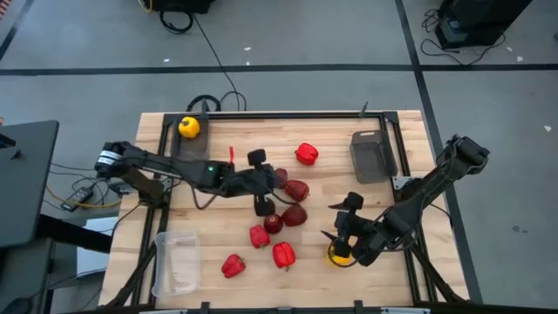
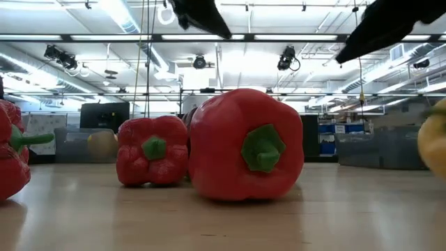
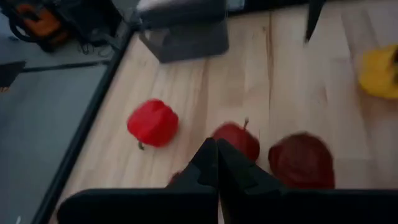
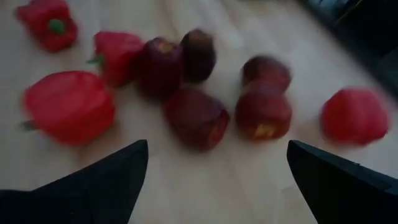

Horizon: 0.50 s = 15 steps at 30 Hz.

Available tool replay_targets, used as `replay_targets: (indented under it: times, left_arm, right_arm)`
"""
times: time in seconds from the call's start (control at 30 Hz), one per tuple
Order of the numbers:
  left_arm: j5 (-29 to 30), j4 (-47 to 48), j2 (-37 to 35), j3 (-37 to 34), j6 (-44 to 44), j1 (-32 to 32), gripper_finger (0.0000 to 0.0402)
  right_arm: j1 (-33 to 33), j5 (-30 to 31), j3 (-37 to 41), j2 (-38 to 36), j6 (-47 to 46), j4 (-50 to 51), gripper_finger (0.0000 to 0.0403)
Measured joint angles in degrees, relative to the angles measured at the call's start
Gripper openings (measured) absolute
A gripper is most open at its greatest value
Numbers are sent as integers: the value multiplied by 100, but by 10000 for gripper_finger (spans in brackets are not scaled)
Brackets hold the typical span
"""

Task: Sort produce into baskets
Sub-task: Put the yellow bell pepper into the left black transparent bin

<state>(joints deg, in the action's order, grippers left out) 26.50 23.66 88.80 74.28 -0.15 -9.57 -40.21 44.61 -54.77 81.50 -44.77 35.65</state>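
My left gripper (image 1: 272,181) is shut and empty over the table's middle, above several dark maroon fruits (image 1: 295,201); they also show in the left wrist view (image 3: 301,160). My right gripper (image 1: 342,220) is open and empty at the near right, and its fingers (image 4: 124,168) point at the maroon fruits (image 4: 198,118). A yellow pepper (image 1: 338,255) lies on the table under the right wrist, partly hidden. Red peppers lie near the front (image 1: 283,255) and at the far middle (image 1: 306,154). A second yellow pepper (image 1: 189,126) sits in the far-left dark grey basket (image 1: 185,146).
An empty dark grey basket (image 1: 373,157) stands at the far right. A clear plastic basket (image 1: 177,262) stands empty at the near left. One of the red peppers (image 1: 233,266) lies beside it near the front edge. A black frame (image 1: 288,112) runs along the table's far edge.
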Motion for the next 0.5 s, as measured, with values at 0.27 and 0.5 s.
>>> replay_targets:
  times: [0.27,0.5]
  left_arm:
    - [-1540,-2407,422,-884,128,-111,38]
    - [-1820,-3197,1073,-1130,101,-548,107]
  right_arm:
    - [-293,-2070,-138,-246,-266,664,385]
    - [-602,-2012,38,445,-529,-356,374]
